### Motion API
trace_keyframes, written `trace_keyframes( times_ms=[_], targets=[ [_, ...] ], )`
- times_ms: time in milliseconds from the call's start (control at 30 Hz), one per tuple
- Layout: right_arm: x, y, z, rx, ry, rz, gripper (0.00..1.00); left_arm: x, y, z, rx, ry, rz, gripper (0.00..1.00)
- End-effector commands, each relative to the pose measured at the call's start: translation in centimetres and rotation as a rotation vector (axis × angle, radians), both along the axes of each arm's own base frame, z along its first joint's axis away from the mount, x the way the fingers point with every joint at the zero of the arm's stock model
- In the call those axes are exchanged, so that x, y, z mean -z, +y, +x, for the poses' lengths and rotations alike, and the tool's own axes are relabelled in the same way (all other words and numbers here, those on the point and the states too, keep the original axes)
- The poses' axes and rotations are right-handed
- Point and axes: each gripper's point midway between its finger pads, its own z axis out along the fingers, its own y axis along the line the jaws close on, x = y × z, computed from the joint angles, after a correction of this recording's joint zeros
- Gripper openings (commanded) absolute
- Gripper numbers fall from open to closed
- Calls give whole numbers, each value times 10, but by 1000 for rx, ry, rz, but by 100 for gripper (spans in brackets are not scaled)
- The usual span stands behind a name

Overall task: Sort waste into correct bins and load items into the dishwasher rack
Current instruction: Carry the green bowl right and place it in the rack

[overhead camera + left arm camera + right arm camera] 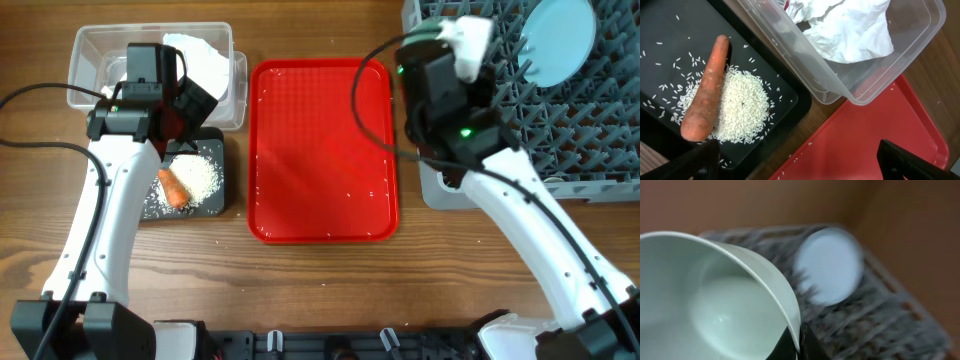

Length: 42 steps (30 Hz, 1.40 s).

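Left hand (pixel 805 167): fingers spread wide, nothing between them, hovering.
Directly below it, the black tray (pixel 670 30) holds the carrot (pixel 705 90), lying across the rice pile (pixel 742 107). Just ahead of it, the clear tub (pixel 840 85) holds the napkin (pixel 850 30).

Right hand (pixel 795 347): pinched on the rim of the pale-green bowl (pixel 715 305), above the dishwasher rack (pixel 590 130). The light-blue plate (pixel 829 265) stands on edge in the rack, beyond this hand.

Status, my judgement:
- Waste only partly binned.
- Plate loaded.
- Bowl not yet seated.
- A few stray grains lie on the red tray (pixel 320 150), beside my left hand.
- Cup, spoon and blue bowl not seen, so I cannot tell.
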Motion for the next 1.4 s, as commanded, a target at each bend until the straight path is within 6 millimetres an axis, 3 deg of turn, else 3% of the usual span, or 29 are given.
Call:
trace_keyframes(
  times_ms=[0,100,233,533,700,1033,1367],
  targets=[
    [-8,-61,0,228,1,-154,4,4,1,0,-12,8,-2,100],
    [5,-86,9,263,89,-226,4,4,1,0,-12,8,-2,100],
    [30,-105,18,254,283,-356,4,4,1,0,-11,8,-2,100],
    [90,-105,35,173,587,-533,7,4,1,0,-12,8,-2,100],
    [97,-111,30,241,644,-605,5,4,1,0,-11,8,-2,100],
    [93,-114,25,278,649,-629,4,4,1,0,-12,8,-2,100],
    [122,-114,14,240,704,-625,4,4,1,0,-12,8,-2,100]
  ],
)
